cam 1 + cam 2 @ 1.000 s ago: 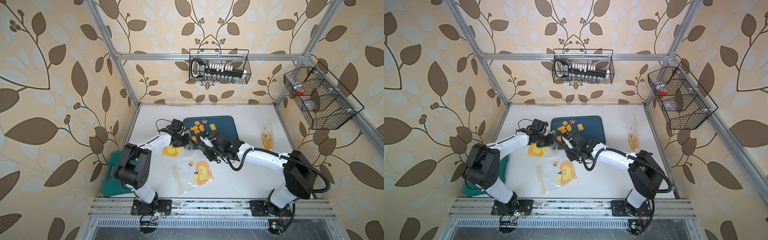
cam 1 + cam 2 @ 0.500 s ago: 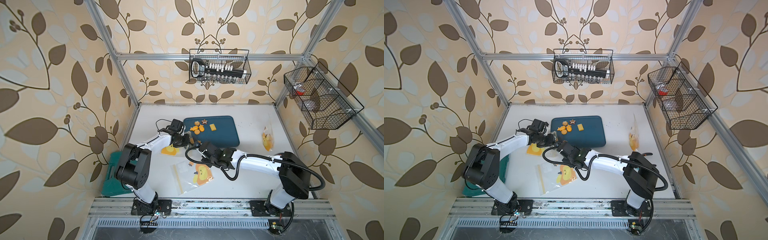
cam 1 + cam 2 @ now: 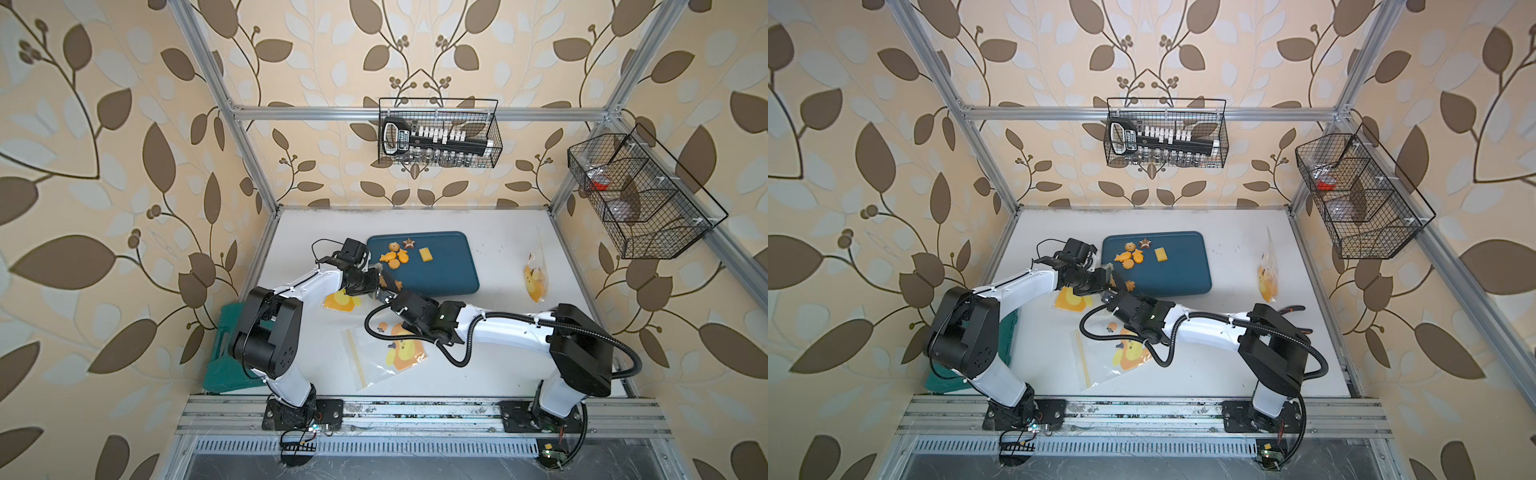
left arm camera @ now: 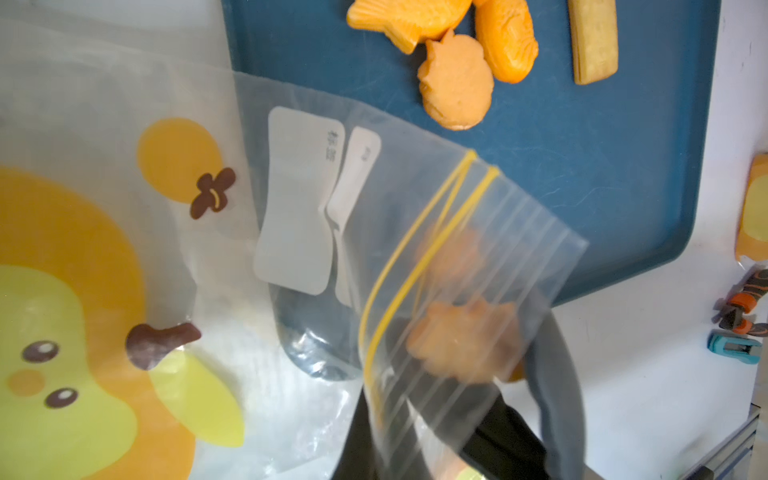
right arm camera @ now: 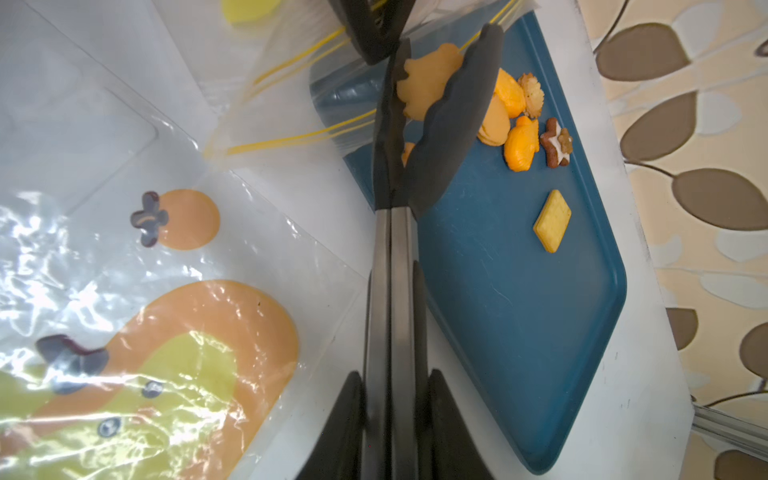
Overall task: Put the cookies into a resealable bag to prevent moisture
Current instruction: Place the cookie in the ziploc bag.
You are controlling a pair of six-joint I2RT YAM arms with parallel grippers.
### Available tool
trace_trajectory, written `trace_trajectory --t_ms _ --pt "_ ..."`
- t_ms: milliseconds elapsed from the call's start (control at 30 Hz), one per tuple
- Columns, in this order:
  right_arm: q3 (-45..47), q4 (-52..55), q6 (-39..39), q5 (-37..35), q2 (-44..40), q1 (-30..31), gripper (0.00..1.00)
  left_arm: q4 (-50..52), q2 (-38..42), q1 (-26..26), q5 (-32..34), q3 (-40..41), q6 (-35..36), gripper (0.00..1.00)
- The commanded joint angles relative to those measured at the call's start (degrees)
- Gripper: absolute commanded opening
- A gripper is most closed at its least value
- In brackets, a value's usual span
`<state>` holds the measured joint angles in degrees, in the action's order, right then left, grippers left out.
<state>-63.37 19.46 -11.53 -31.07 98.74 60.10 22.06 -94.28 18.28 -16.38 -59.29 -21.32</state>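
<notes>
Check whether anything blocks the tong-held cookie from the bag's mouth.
Nothing visible does. The tongs hold the cookie right at the mouth of the resealable bag, whose edge the left gripper pinches up.

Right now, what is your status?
Left gripper shut on bag rim. Right gripper shut on tongs; tongs pinch one cookie at bag mouth. Other cookies lie on tray. Nothing blocks.

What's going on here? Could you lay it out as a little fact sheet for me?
Left fingers: shut, pinching the clear zip bag by its mouth
Right fingers: clamped on tongs
Tongs: gripping one orange cookie close by that mouth
Blue tray: several loose cookies on it
Spare bag: flat on the table, cartoon print
</notes>
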Motion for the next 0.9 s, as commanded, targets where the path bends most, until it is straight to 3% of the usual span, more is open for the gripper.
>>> trace_trajectory --t_ms 0,400,867 --pt "-2.76 4.57 -1.72 0.4 2.47 0.11 0.1 -1.62 1.86 -0.09 -1.45 -1.28 1.11 0.0" --pt "-3.29 2.27 -3.14 10.99 -0.09 -1.16 0.1 -4.32 3.68 0.35 -6.57 0.67 2.22 0.0" --pt "-0.22 -1.2 0.99 21.35 -5.85 -8.08 0.09 -5.77 4.4 0.5 -8.52 1.49 2.4 0.0"
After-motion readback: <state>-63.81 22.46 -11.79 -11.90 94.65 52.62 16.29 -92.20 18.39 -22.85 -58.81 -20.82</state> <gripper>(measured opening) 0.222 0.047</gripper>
